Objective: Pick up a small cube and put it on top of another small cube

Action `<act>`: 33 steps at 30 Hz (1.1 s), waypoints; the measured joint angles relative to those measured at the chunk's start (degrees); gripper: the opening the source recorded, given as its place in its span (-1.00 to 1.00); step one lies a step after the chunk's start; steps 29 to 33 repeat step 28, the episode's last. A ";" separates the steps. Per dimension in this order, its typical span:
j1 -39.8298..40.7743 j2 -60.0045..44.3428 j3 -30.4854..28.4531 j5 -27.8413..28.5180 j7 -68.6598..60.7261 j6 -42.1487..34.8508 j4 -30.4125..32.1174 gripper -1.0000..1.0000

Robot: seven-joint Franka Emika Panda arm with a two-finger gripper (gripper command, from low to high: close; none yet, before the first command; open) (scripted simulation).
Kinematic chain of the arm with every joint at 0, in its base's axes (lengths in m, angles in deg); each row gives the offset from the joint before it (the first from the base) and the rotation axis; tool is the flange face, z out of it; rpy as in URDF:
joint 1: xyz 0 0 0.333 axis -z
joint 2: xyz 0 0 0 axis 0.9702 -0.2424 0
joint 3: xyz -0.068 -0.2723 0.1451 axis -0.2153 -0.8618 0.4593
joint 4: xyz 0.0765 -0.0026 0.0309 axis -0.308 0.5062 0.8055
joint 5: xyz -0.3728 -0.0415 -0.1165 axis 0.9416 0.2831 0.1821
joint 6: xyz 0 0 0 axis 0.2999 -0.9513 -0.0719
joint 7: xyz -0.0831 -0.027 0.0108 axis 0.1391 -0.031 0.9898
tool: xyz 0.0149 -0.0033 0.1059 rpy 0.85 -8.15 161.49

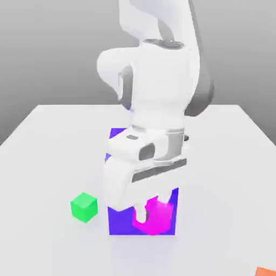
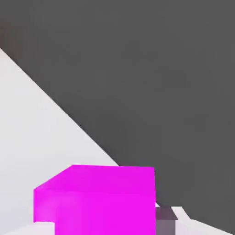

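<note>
In the exterior view, the end effector [image 1: 146, 211] is hanging low over the white surface [image 1: 48, 156], its fingers clamped together on the pink cube [image 1: 159, 218]. A big blue block [image 1: 121, 221] is sitting directly behind and beside it, and a green cube [image 1: 83, 207] is resting apart, toward the exterior view's left. In the hand view, the pink cube [image 2: 101, 202] is showing close up between the fingers [image 2: 167, 220].

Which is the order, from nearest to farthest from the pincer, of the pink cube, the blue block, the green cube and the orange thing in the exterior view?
1. Pink cube: held in the pincer.
2. Blue block: directly behind the pincer.
3. Green cube: on the table, toward the exterior view's left.
4. Orange thing: at the lower corner on the exterior view's right.
</note>
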 joint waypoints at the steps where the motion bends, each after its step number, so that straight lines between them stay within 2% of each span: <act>1: 1.60 0.85 -0.82 0.61 -1.66 -0.28 0.56 -1.00; 8: 9.91 6.85 -7.35 5.33 -13.00 -2.47 5.12 -1.00; 14: 10.89 9.85 -12.73 1.65 -26.31 -4.79 16.65 -1.00; 19: 8.94 12.40 -15.31 0.92 -37.35 -4.87 20.75 -1.00; 23: 6.16 5.31 -16.68 -4.61 -42.33 2.14 20.89 -1.00; 26: 4.82 -1.30 -15.12 -14.24 -49.07 8.02 20.70 -1.00; 27: 4.99 -2.76 -14.14 -16.89 -50.92 9.27 20.63 1.00; 33: 4.97 -2.76 -14.14 -16.89 -50.92 9.26 20.63 1.00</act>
